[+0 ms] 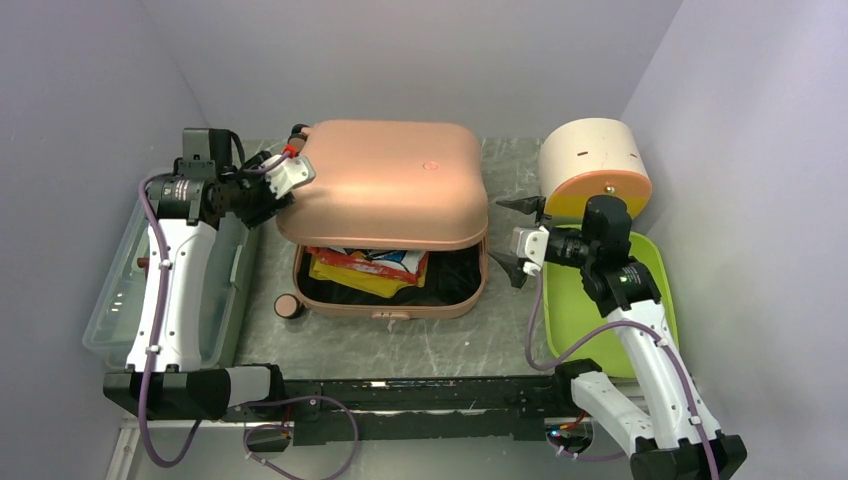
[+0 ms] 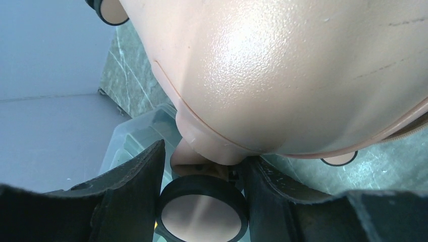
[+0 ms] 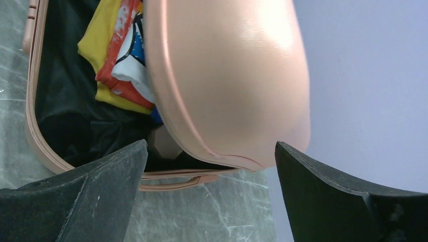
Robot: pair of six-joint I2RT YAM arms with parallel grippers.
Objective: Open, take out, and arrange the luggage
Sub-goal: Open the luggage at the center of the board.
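The luggage [image 1: 385, 185] is a salmon-pink hard-shell suitcase in the middle of the table, its lid lifted partway over the lower half [image 1: 455, 303]. Inside lie folded yellow and red clothes [image 1: 365, 265] and black lining [image 3: 70, 101]. My left gripper [image 1: 290, 175] is at the lid's left front corner, its fingers [image 2: 136, 191] pressed on both sides of a black-rimmed wheel [image 2: 201, 214]. To the suitcase's right my right gripper [image 1: 515, 238] hangs wide open and holds nothing. In the right wrist view the lid's edge [image 3: 222, 101] and a side handle [image 3: 176, 182] lie beyond that gripper [image 3: 211, 151].
A clear plastic bin [image 1: 120, 300] stands under the left arm. On the right sit a lime-green tray [image 1: 580, 300] and, behind it, a cream and orange cylinder [image 1: 595, 165]. Another suitcase wheel [image 1: 289, 307] rests on the table at the front left. Grey walls close in on three sides.
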